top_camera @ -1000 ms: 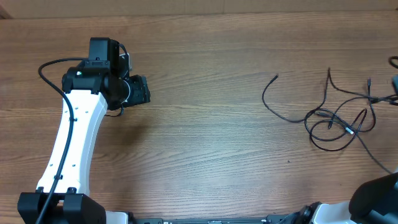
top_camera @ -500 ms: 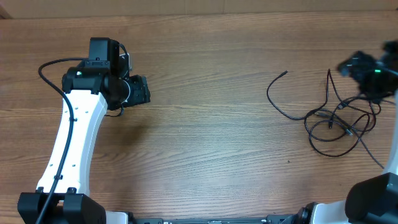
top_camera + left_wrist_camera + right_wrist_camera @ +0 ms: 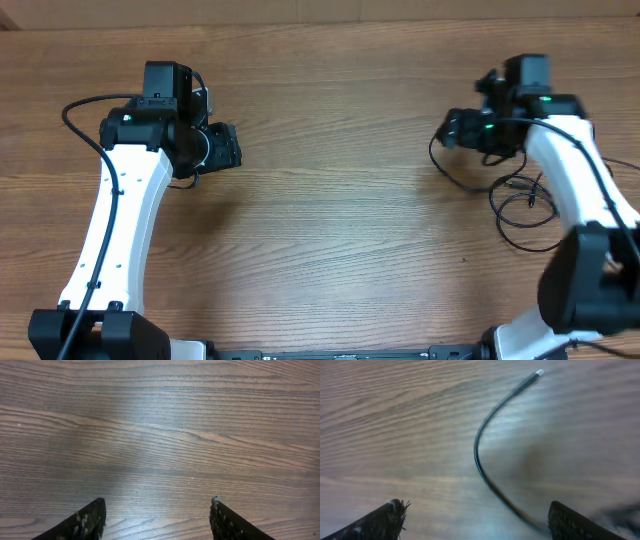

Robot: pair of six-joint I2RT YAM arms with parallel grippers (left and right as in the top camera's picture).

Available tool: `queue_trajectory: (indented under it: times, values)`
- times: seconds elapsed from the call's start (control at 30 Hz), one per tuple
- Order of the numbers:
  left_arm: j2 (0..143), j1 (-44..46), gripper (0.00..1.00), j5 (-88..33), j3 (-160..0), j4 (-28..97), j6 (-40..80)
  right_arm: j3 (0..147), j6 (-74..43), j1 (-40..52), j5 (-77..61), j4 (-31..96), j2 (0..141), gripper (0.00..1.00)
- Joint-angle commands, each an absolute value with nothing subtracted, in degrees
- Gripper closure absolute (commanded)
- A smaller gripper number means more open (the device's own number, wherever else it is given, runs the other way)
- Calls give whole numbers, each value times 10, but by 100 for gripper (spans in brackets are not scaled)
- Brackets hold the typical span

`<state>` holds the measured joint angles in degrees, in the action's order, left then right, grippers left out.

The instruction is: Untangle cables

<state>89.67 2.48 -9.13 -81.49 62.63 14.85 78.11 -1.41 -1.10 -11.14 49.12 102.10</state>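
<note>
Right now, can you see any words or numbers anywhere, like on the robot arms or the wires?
None can be read. No words, numbers or labels show on the table, the cables, the left arm or the right arm. The only marks are small green lights on the arms, and those are not text.

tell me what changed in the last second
The right arm swung in from the right, moving leftward; the right hand now hovers open over the loose end of the cables, gripping nothing. The left arm and left hand stayed put.
</note>
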Motion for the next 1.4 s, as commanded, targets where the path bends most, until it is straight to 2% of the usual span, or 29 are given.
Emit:
queue_trajectory:
  times: [0.0, 0.2, 0.3, 0.6, 0.73, 0.8, 0.9, 1.0, 1.37]
  values:
    - [896, 24, 34, -86, -818, 628, 154, 771, -46, 15, -69, 437, 1049, 8]
    - [896, 27, 34, -89, -818, 630, 155, 771, -244, 37, 31, 359, 1086, 0]
    - [896, 27, 34, -89, -818, 630, 154, 771, -320, 39, 34, 329, 1106, 0]
    - [896, 27, 34, -88, -818, 631, 154, 771, -396, 39, 40, 264, 1170, 0]
    - [896, 27, 34, -88, -818, 634, 154, 771, -397, 39, 76, 233, 1187, 9]
    - [896, 27, 34, -88, -818, 636, 155, 771, -396, 39, 86, 217, 1191, 19]
    - [896, 27, 34, -88, -818, 637, 154, 771, -397, 39, 91, 207, 1191, 40]
    - [896, 27, 34, -89, -818, 637, 154, 771, -397, 39, 101, 206, 1193, 50]
    - [896, 27, 34, -90, -818, 640, 155, 771, -397, 39, 120, 214, 1205, 55]
